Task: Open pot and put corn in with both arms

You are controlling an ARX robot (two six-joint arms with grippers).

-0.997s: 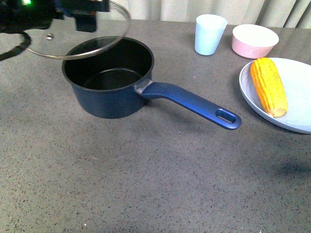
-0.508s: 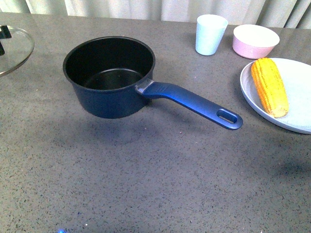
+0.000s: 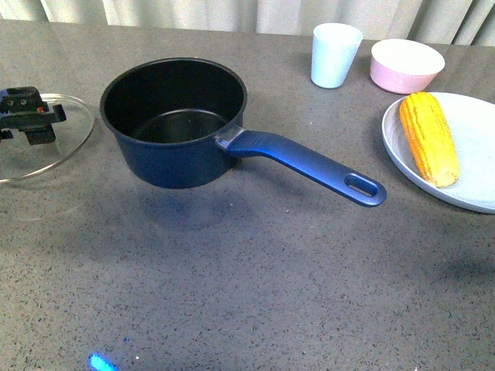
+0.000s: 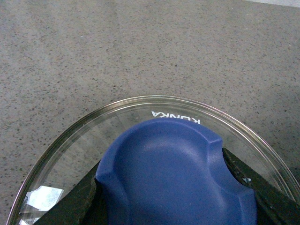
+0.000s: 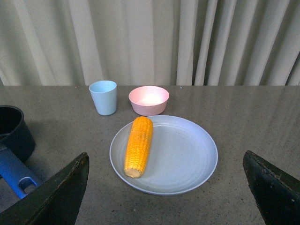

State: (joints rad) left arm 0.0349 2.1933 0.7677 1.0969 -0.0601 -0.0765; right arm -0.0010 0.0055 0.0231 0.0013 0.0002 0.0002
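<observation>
Since half a second ago, the glass lid (image 3: pixel 46 143) has come further into the front view and now sits lower, left of the pot (image 3: pixel 174 124) and apart from it; a second ago it hung over the pot's rim. The left gripper (image 3: pixel 27 116) is clenched on the lid's blue knob (image 4: pixel 178 173), with a black finger (image 4: pixel 70 206) pressed against each side of it. Whether the lid touches the grey table (image 3: pixel 247 294) cannot be told. The pot stands uncovered, its black inside bare, and its long blue handle (image 3: pixel 309 166) points toward the right. The corn (image 3: pixel 429 137) lies on a pale grey plate (image 3: pixel 472 178) at the right edge, well apart from the pot. Behind the plate are a light blue cup (image 3: pixel 335 54) and a pink bowl (image 3: pixel 406 66). In the right wrist view, the right gripper (image 5: pixel 165 187) is spread wide, grasping nothing, facing the corn and plate from the near side
</observation>
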